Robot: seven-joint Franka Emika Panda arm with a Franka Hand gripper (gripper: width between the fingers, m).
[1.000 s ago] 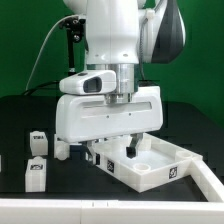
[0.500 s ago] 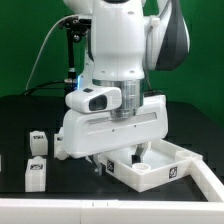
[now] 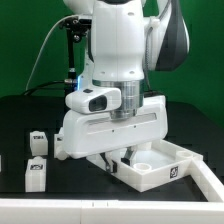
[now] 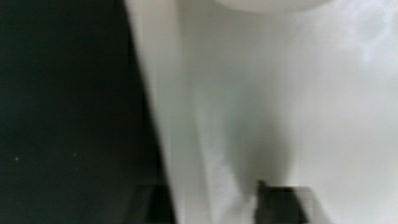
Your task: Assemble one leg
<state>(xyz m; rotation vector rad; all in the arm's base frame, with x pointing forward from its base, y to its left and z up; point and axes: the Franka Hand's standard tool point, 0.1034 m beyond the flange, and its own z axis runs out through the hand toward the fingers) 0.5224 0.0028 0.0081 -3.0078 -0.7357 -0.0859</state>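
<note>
Exterior view | legs clearly visible: 2 | white panel: 1

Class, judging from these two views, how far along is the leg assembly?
Done: nothing visible; no leg stands in the large flat white panel, whose near corner socket looks empty. In hand: the gripper sits low at the panel's rim; its fingers are closing on it. Left: two small white tagged plastic leg posts lie loose on the black table.
</note>
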